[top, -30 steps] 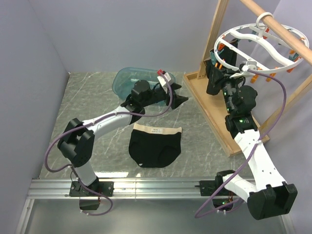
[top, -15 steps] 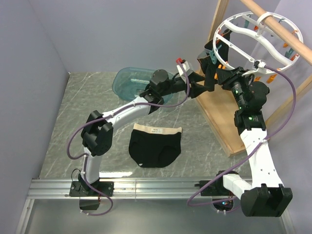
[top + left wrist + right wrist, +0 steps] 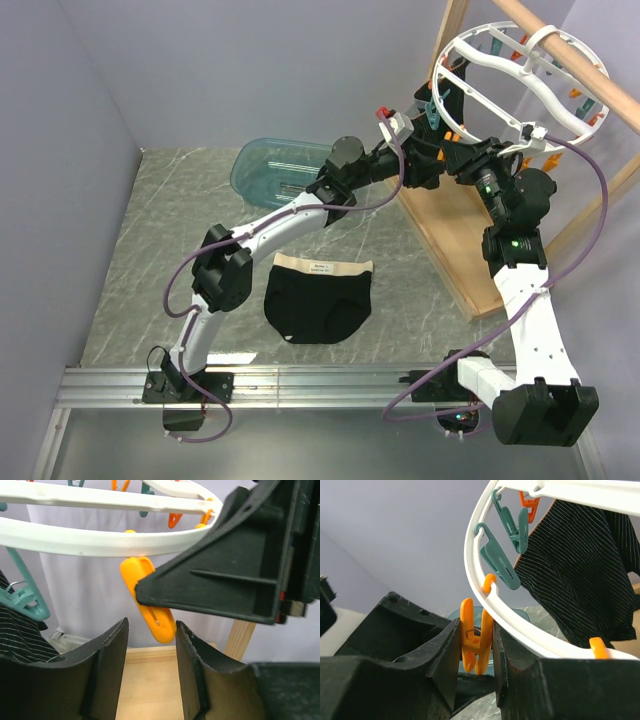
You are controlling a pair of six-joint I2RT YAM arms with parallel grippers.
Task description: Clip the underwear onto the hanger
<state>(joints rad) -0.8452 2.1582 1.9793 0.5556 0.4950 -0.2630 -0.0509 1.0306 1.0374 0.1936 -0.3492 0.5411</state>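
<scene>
Both grippers meet at one orange clip (image 3: pixel 469 617) under the rim of the hanger (image 3: pixel 100 541). The underwear (image 3: pixel 318 300) lies flat on the table (image 3: pixel 150 250), well apart from them, with its cream waistband toward the teal basin (image 3: pixel 262 160) and nothing touching it. The right gripper (image 3: pixel 476 630) is closed on the clip, its two fingers pressing the clip's sides. The ring hangs tilted from the pole of the wooden rack (image 3: pixel 440 245). The left gripper (image 3: pixel 151 625) carries nothing: its jaws stand apart with a clear gap, and the clip's lower end lines up with that gap. I cannot tell whether the clip touches either finger. The plain risk, as I judge it, is that the clip is being readied with no cloth to put in it. The garment has yet to be lifted, so one arm must go down for it. Working this tightly, the left fingers could knock the right gripper's body, which fills the upper right of the left wrist view. A nudge there could twist the clip out of the pinch or set the tilted ring swinging. The striped black garment (image 3: pixel 580 565) already hanging from the ring could then be jarred loose.
</scene>
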